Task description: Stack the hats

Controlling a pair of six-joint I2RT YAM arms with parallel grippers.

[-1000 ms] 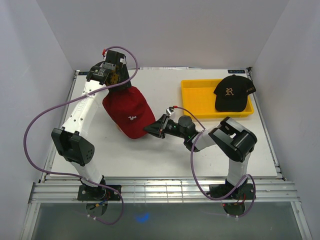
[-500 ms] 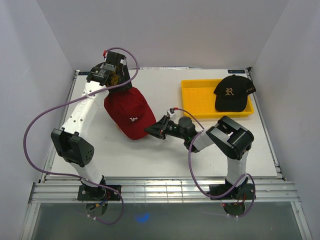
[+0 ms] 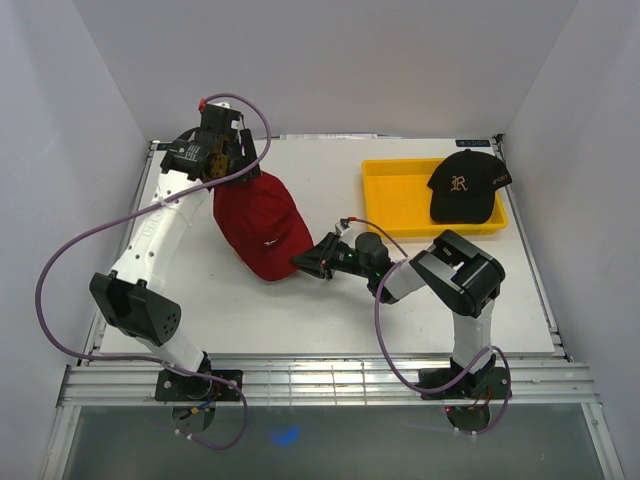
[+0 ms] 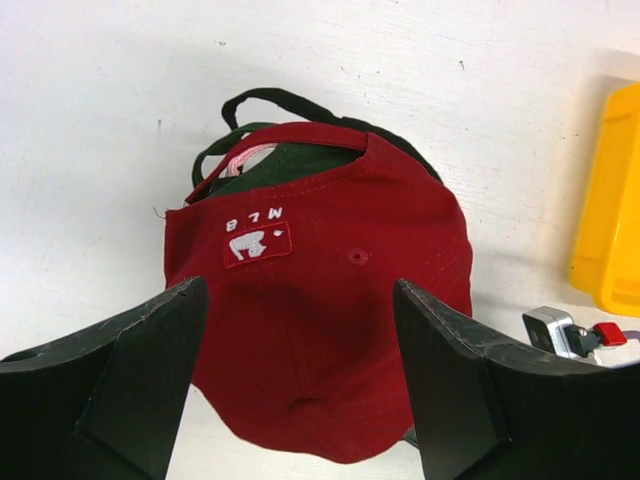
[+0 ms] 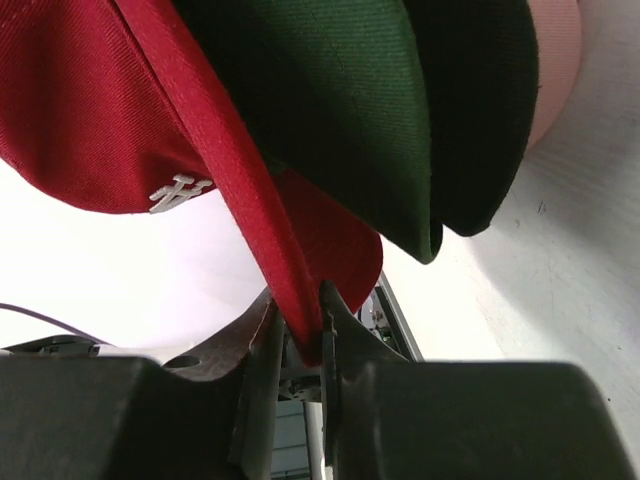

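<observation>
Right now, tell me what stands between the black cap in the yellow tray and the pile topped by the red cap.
The left wall of the yellow tray lies between the black cap and the red cap. The right gripper, shut on the red brim, sits at that cap's near-right edge, just beside the path.

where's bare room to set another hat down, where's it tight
Bare table: near strip between the red cap and arm bases, and far gap between it and the yellow tray. Tray's left half is free; black cap covers its right. Crowded: the red cap, left gripper above, right gripper on its brim.
</observation>
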